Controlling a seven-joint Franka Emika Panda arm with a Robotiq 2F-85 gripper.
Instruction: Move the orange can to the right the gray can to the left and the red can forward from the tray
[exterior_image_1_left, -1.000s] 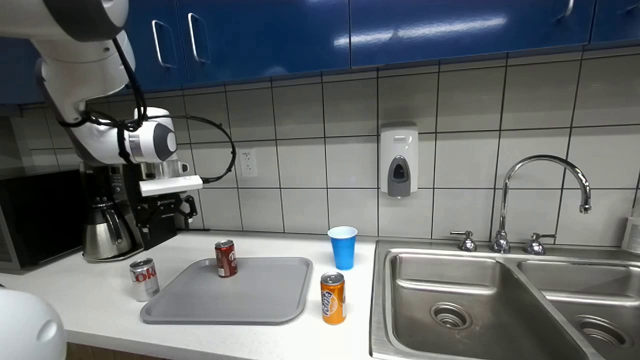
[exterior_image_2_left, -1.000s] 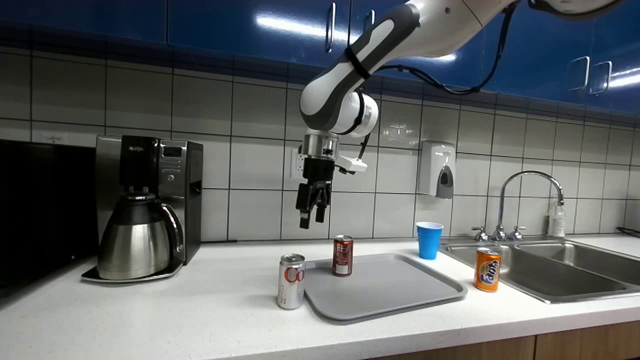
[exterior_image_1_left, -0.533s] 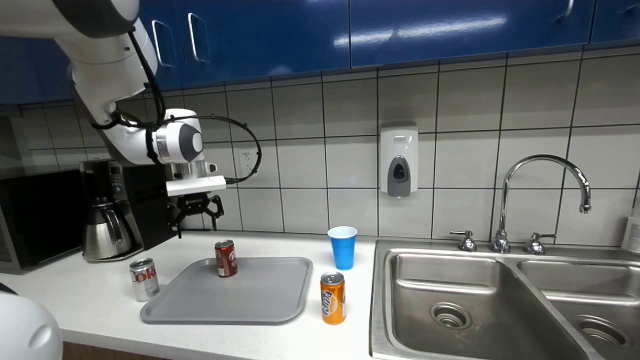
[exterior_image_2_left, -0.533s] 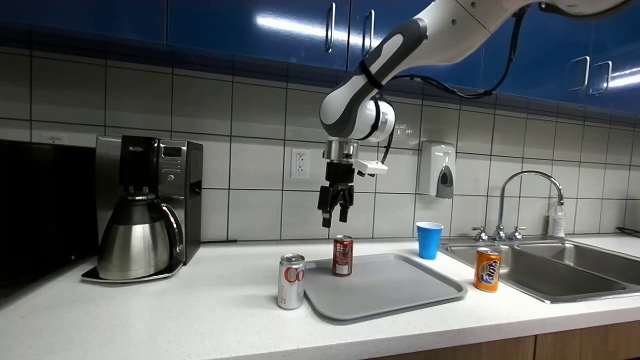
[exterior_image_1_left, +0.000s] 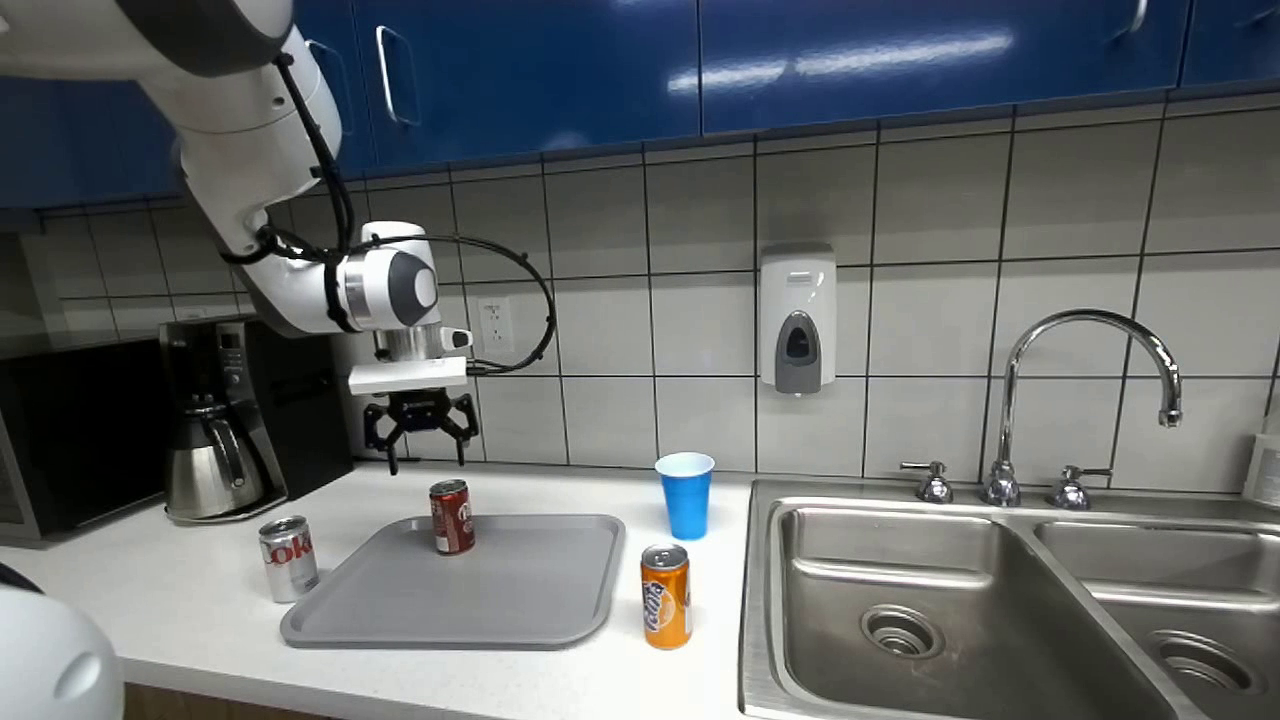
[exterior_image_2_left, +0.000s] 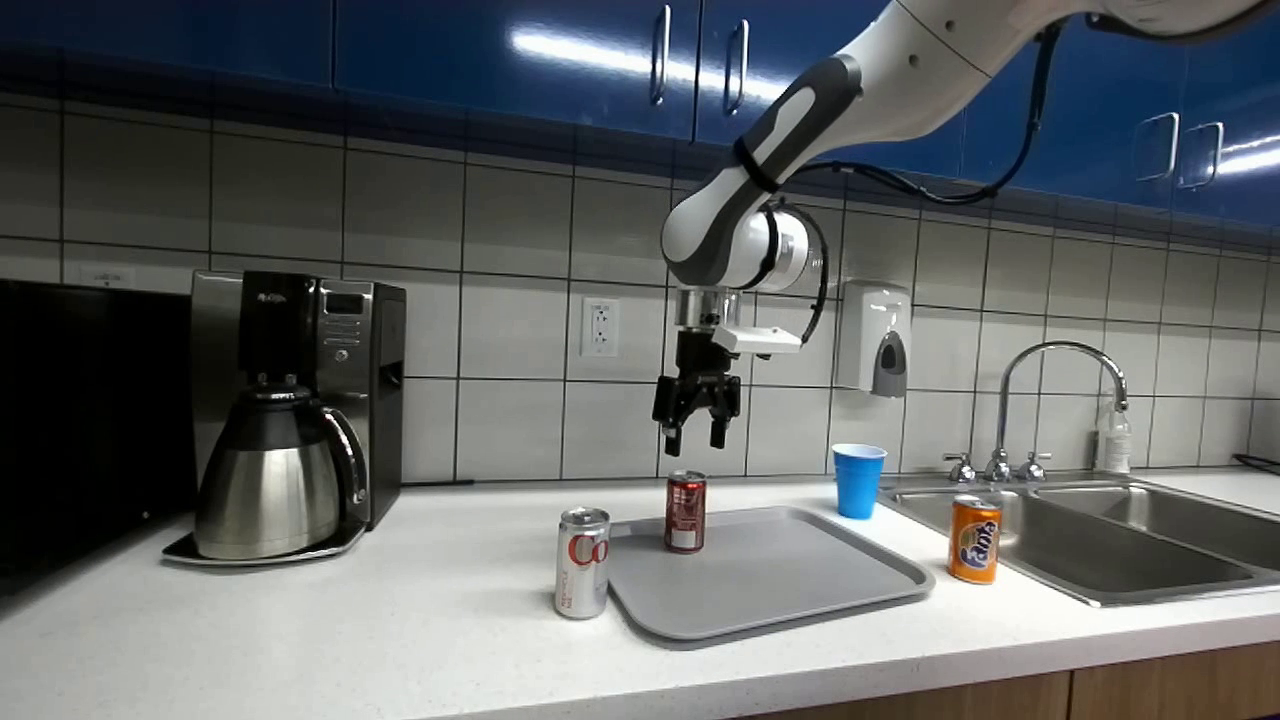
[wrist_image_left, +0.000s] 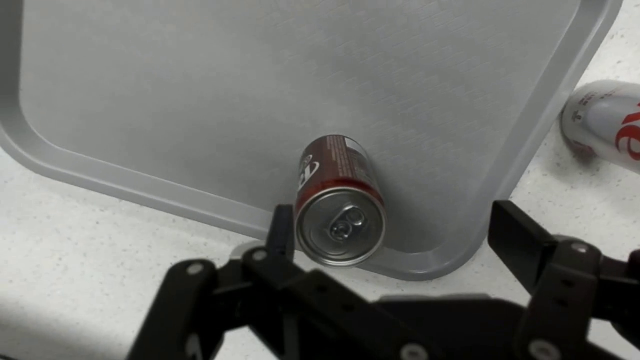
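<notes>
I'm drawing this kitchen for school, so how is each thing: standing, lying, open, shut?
Gripper: open, holding nothing
Tray: lying flat
Red can: upright on the tray
Gray can: upright
Orange can: upright
Blue cup: upright
Faucet: not running
Cabinet doors: shut
Coffee maker: can't tell if on

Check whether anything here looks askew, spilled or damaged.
Nothing stands out: the red can on the tray, the gray can and orange can beside it, and the blue cup stand upright; no spill or damage shows.

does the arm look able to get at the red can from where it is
Probably yes: the gripper hangs open above the upright red can on the tray, with nothing visible between gripper and can, though it may need centring first.
</notes>
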